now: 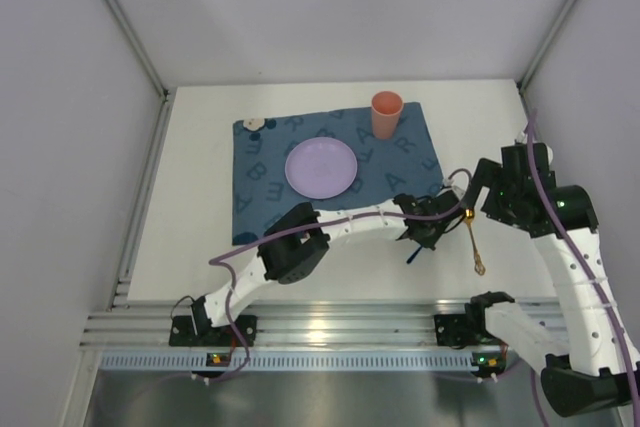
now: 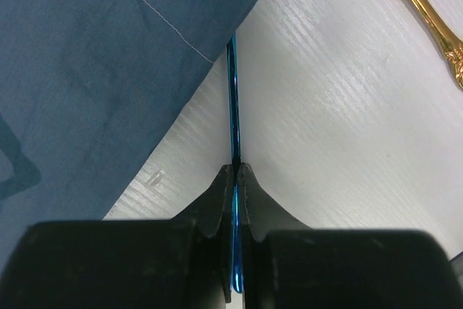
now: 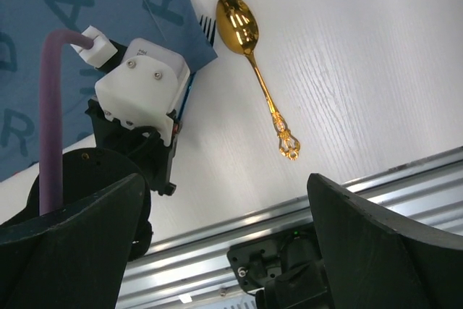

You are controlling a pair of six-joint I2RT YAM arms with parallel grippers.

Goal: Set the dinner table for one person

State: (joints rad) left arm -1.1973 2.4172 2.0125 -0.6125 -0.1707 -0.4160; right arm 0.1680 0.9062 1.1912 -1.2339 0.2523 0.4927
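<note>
Left gripper [image 2: 235, 173]: fingers pinched on thin blue fork [image 2: 233, 99], seen edge-on, tines at corner of dark blue lettered placemat [image 1: 262, 197]. Right gripper [image 3: 224, 193]: fingers wide apart, holding nothing, above gold spoon [image 3: 255, 70] lying on white dinner table [image 1: 200, 207]. Lilac plate [image 1: 320, 167] and orange cup [image 1: 387, 113] on placemat.

dinner table [image 1: 200, 232]: plate [image 1: 320, 167], cup [image 1: 387, 113] on placemat [image 1: 262, 192]

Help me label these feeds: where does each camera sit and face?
Top external: above, behind the bases, looking down on the dinner table; left arm and right arm show.
Left wrist: looking along its shut fingers at a blue utensil and placemat.
Right wrist: looking down between its open fingers at the left arm.
All share the gold spoon.
</note>
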